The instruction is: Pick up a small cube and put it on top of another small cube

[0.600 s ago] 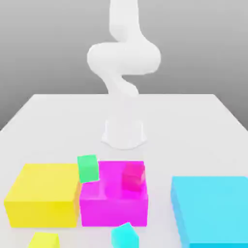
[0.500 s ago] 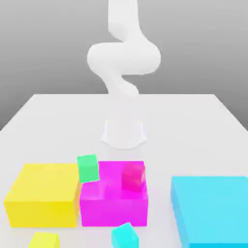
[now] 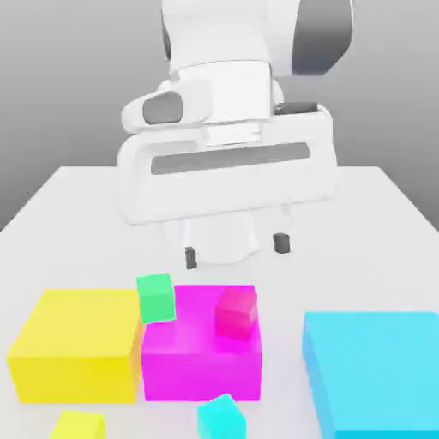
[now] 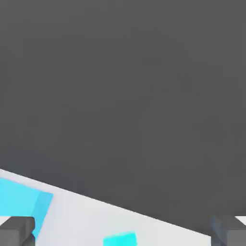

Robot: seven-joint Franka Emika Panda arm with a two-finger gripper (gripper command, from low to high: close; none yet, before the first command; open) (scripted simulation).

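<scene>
The small cyan cube (image 3: 221, 418) lies on the table at the near edge, in front of the magenta block (image 3: 201, 364). It also appears as a cyan patch, the small cube (image 4: 120, 239), in the hand view. My gripper (image 3: 235, 249) hangs open high above the table, behind the magenta block, with nothing between its dark fingertips (image 3: 189, 256). Both fingers (image 4: 17, 230) stand wide apart in the hand view. A small green cube (image 3: 156, 297) sits tilted where the yellow and magenta blocks meet. A small red cube (image 3: 236, 311) rests on the magenta block.
A big yellow block (image 3: 77, 343) stands at the exterior view's left and a big cyan block (image 3: 377, 369) at its right, the cyan block (image 4: 19, 199) also seen by the hand. A small yellow cube (image 3: 77, 426) lies at the near edge.
The arm has come down from an upright pose reaching out of the top of the picture, so the hand now looms large above the blocks. No cube has moved.
</scene>
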